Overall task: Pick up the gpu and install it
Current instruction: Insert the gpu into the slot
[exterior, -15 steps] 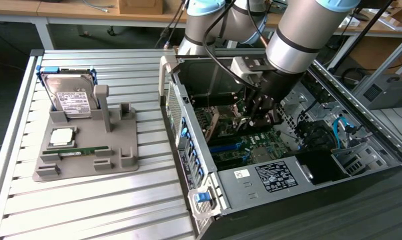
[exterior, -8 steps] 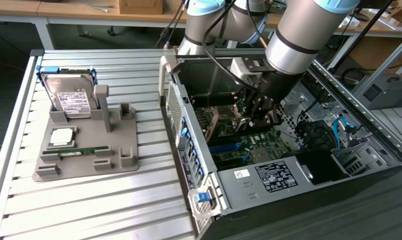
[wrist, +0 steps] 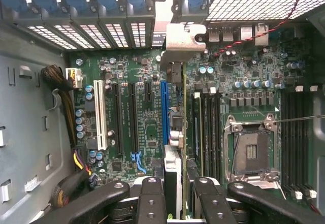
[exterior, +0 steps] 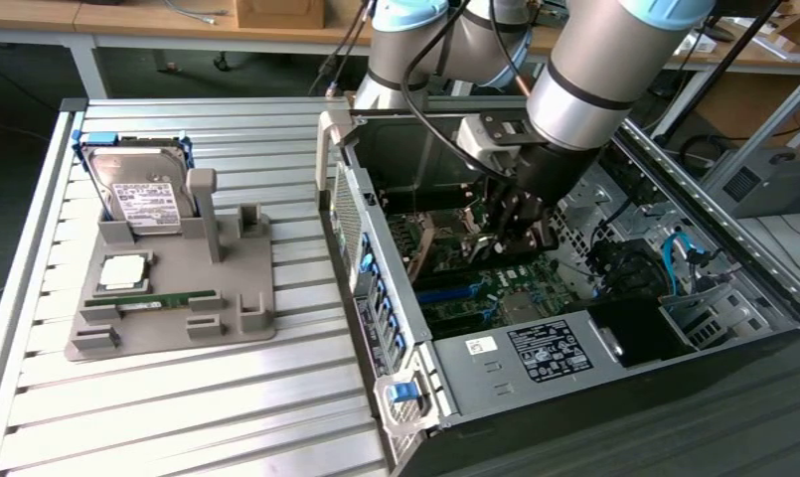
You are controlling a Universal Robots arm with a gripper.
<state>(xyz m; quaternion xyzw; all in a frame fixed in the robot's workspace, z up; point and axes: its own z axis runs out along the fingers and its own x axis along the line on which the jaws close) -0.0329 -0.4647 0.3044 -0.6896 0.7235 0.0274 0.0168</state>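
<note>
Green gpu (wrist: 173,169) clamped edge-on in gripper (wrist: 179,184) over motherboard (wrist: 127,71).

Gpu (wrist: 176,132), a thin dark green card seen edge-on, stood upright over the motherboard (wrist: 147,132) inside the computer case, its pale metal end bracket (wrist: 185,37) sat against the rear slot openings, its body ran just beside the blue expansion slot (wrist: 164,109), other end clamped in the tool (wrist: 179,201).

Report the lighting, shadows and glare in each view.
Exterior view: flat, even light on the ribbed table, with the computer case interior shaded beneath the arm. Wrist view: the motherboard is evenly lit, the gpu bracket and vent grille glare pale, the gripper looks dark.
</note>
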